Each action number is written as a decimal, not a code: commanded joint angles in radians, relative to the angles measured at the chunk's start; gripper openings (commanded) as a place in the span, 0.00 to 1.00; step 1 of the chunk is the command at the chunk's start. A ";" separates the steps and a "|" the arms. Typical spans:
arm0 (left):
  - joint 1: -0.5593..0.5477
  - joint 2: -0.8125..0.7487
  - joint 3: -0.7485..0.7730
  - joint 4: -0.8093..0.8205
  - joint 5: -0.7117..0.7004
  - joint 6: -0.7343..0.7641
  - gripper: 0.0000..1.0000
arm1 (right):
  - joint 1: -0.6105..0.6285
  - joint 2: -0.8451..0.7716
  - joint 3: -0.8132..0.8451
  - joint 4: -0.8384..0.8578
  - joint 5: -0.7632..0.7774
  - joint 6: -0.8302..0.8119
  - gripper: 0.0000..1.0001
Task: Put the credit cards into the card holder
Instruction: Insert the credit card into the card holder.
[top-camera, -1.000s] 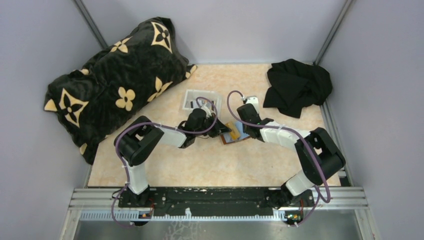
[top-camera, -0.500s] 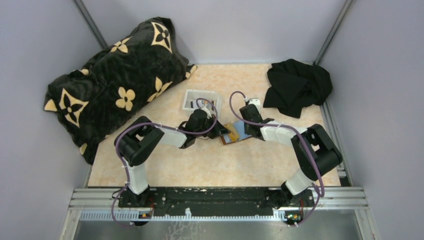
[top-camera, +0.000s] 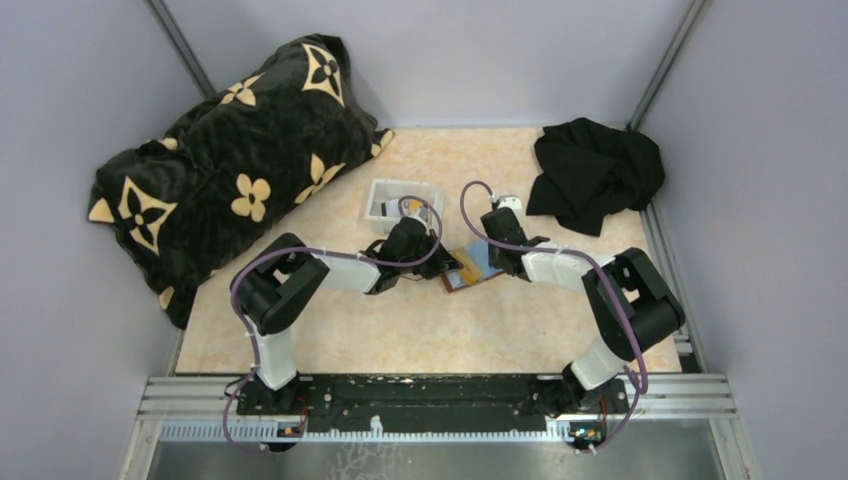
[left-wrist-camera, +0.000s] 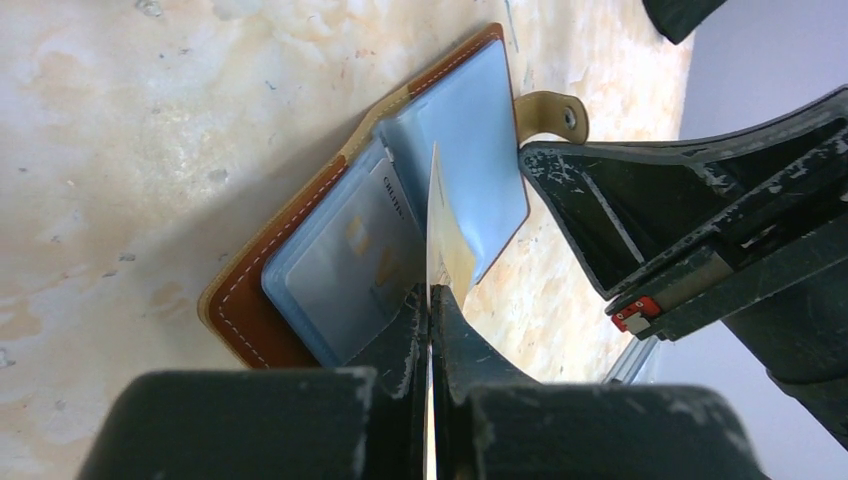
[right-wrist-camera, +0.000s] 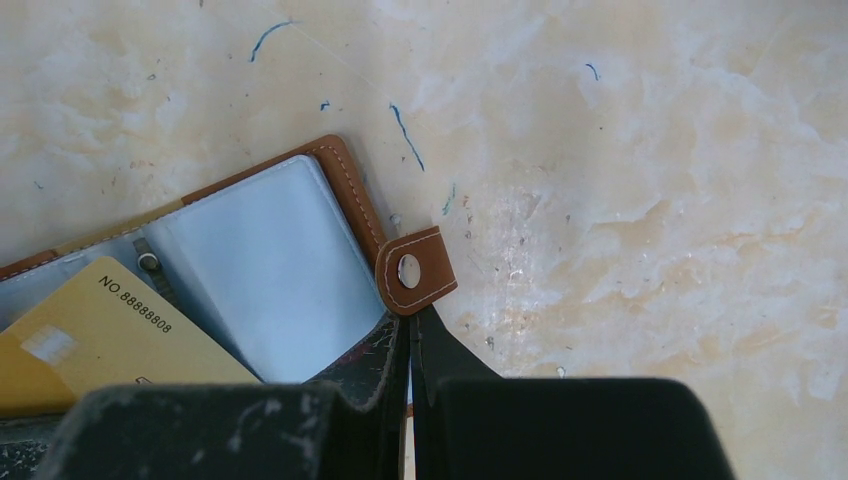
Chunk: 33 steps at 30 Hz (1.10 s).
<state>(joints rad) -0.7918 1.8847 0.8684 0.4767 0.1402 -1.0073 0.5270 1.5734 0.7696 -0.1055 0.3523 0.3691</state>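
Observation:
The card holder (top-camera: 470, 266), reddish-brown leather with pale blue clear sleeves, lies open mid-table. My left gripper (left-wrist-camera: 430, 292) is shut on a gold credit card (left-wrist-camera: 447, 250), seen edge-on, whose far end reaches in among the sleeves. A grey-silver card (left-wrist-camera: 350, 250) sits in one sleeve. From the right wrist view the gold card (right-wrist-camera: 100, 330) lies across the card holder (right-wrist-camera: 345, 190). My right gripper (right-wrist-camera: 410, 325) is shut on the holder's edge just below the snap tab (right-wrist-camera: 415, 272). From above, the left gripper (top-camera: 440, 262) and right gripper (top-camera: 497, 250) flank the holder.
A white tray (top-camera: 402, 196) holding a dark card stands just behind the left gripper. A big black cushion with gold flowers (top-camera: 230, 160) fills the back left. A black cloth (top-camera: 595, 170) lies at the back right. Grey walls close in on three sides.
My left gripper has moved down a little, carrying the gold card further into the card holder. The right gripper shifted slightly and keeps its hold on the holder's edge.

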 joint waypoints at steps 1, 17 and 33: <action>-0.016 -0.020 0.020 -0.105 -0.076 0.012 0.00 | -0.011 0.010 -0.018 0.031 -0.027 0.014 0.00; -0.017 -0.043 0.056 -0.282 -0.200 0.010 0.00 | -0.021 0.020 -0.024 0.041 -0.039 0.008 0.00; -0.016 0.054 0.096 -0.163 -0.022 0.033 0.00 | -0.022 0.031 -0.015 0.038 -0.044 0.008 0.00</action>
<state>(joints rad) -0.8032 1.8828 0.9405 0.3061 0.0528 -1.0004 0.5148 1.5799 0.7597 -0.0635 0.3355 0.3683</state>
